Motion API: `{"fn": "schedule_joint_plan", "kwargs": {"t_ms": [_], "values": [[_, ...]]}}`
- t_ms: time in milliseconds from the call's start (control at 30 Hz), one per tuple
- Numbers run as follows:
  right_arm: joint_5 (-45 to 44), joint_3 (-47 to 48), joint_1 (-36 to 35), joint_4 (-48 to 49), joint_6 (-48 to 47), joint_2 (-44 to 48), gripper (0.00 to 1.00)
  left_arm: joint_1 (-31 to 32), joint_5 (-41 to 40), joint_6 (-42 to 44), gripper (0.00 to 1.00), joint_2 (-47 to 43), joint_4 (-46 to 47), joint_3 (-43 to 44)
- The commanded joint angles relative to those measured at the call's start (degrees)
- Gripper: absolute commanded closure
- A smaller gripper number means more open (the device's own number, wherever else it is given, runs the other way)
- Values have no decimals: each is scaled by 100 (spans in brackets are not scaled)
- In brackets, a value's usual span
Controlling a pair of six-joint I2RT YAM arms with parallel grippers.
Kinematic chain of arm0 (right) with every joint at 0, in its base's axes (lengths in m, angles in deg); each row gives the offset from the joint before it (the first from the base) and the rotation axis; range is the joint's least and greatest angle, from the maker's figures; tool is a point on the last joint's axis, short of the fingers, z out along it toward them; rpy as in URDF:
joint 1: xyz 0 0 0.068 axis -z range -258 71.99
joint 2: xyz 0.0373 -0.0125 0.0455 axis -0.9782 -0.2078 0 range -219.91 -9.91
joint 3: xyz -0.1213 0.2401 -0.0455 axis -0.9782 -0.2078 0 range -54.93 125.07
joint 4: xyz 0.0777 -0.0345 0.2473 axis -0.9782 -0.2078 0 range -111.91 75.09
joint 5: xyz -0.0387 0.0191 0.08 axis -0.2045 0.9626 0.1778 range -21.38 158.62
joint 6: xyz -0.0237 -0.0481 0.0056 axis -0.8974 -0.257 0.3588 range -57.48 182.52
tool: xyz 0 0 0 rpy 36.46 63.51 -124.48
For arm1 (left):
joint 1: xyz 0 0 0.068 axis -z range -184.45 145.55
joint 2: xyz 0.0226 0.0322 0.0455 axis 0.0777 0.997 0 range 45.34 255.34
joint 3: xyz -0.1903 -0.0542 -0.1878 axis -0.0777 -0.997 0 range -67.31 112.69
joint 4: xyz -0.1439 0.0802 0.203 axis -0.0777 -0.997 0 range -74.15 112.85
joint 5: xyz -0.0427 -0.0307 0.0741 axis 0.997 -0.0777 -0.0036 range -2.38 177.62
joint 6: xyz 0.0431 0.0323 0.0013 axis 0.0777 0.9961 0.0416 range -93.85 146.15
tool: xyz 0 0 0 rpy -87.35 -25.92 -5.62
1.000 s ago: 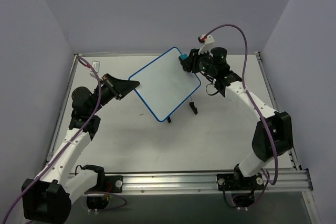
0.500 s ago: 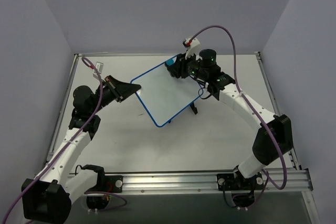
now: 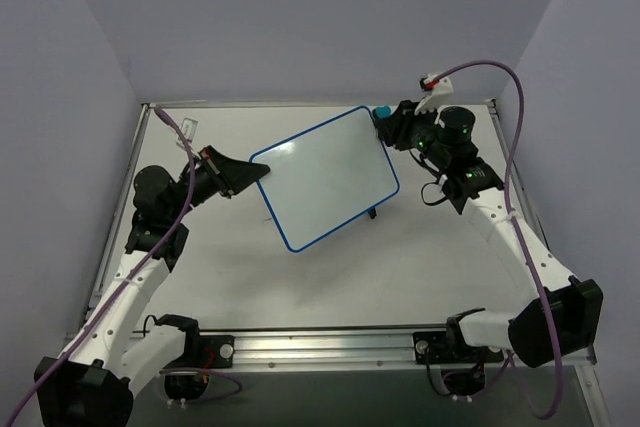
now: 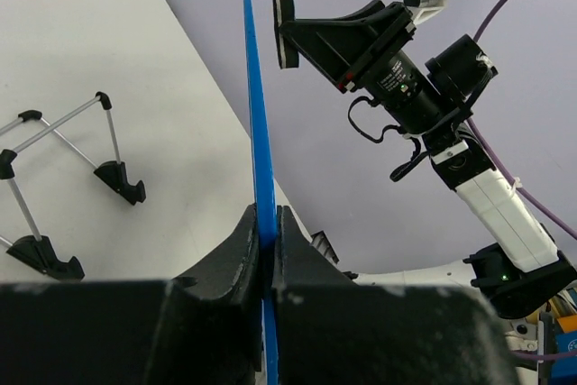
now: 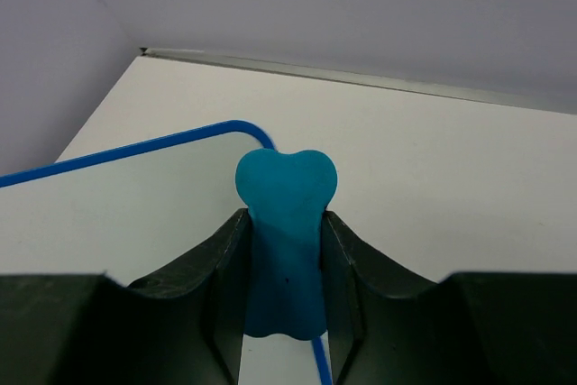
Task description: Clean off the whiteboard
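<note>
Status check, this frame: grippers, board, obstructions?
Left gripper shut on whiteboard edge, holding it up. Right gripper shut on blue eraser at board's far corner. No writing visible. Nothing blocking.

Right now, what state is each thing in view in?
whiteboard: tilted up, face blank, gripped at one edge.
eraser: clamped upright, at the whiteboard's far corner.
left fingers: shut on the whiteboard's edge.
right fingers: shut on the eraser.

Your whiteboard (image 3: 330, 177) shows a plain white face, thin blue rim and rounded corners. You see it turned diagonally, with a black foot (image 3: 372, 213) showing under its right edge.
</note>
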Motion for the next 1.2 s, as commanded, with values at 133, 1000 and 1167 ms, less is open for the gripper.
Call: {"fn": "schedule_joint_plan", "kwargs": {"t_ms": [133,1000,1167], "values": [[-855,-244,924,-665,-21,-20,87,-10,-279,349,98,-390,-145,582],[-2244,459,2358,-832,85,-3483,31,-71,-218,385,98,-540,511,222],[-2253,433,2429,-1175,181,-2597,23,-63,-480,297,98,-224,1125,-23]]}}
